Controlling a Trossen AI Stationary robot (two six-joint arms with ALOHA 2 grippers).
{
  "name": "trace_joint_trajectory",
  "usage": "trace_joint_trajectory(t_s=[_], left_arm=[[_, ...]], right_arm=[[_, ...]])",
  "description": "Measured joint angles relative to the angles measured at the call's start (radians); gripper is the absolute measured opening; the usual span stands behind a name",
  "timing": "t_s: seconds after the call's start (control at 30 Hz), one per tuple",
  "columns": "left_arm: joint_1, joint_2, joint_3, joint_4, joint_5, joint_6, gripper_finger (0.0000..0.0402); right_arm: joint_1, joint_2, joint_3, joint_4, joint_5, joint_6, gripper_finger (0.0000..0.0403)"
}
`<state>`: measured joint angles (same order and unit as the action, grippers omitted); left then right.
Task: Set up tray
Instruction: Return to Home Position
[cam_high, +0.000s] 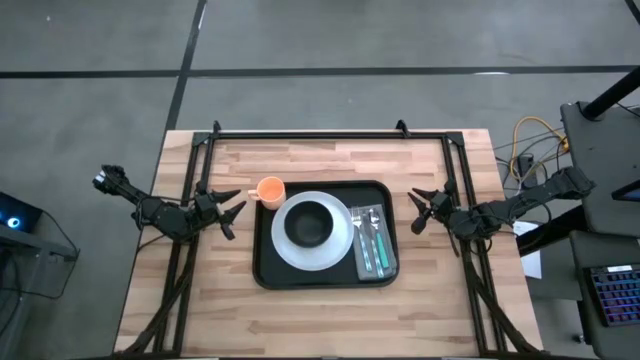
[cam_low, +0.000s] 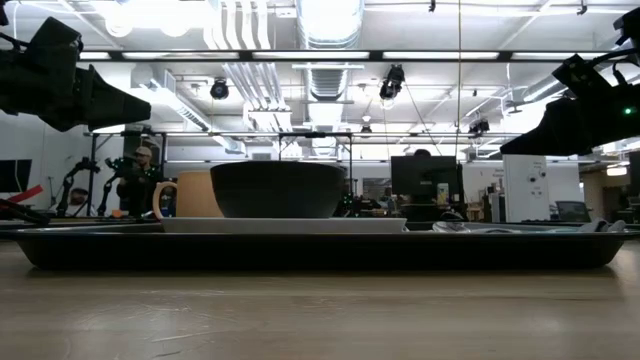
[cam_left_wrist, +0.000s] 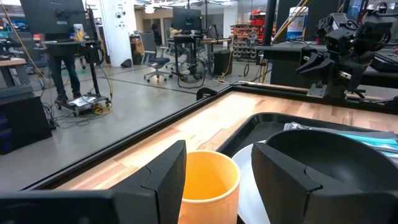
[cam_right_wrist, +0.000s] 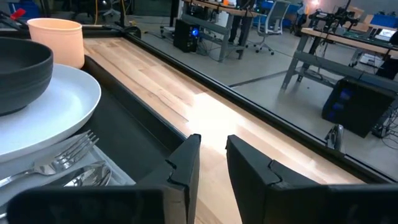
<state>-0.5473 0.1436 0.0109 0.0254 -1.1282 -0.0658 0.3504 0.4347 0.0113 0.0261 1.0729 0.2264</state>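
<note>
1. Left tool (cam_high: 232, 212): fingers apart, empty, above the worktop (cam_high: 220, 310), just left of the tray.
2. Cup (cam_high: 270, 190): upright at the tray's far-left corner.
3. Tray (cam_high: 265, 272): mid-worktop, carrying plate (cam_high: 288, 252), bowl (cam_high: 310, 224) and cutlery (cam_high: 372, 243). Judged stiff but loaded, and the contents may slide. Best gripped at both short rims and kept level.
4. Right tool (cam_high: 420, 212): fingers apart, empty, just right of the tray.

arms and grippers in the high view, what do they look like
The left arm and right arm are slim, jointed and matte black. The left gripper and right gripper each end in two flat, angular black jaws.
</note>
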Motion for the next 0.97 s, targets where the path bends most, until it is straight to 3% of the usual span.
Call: trace_joint_trajectory(t_s=[0.4,0.97], left_arm=[[0.000,0.000,0.000,0.000,0.000,0.000,0.0164],[0.000,0.000,0.000,0.000,0.000,0.000,0.0164]], right_arm=[[0.000,0.000,0.000,0.000,0.000,-0.001,0.0085],[0.000,0.000,0.000,0.000,0.000,0.002,0.0072]])
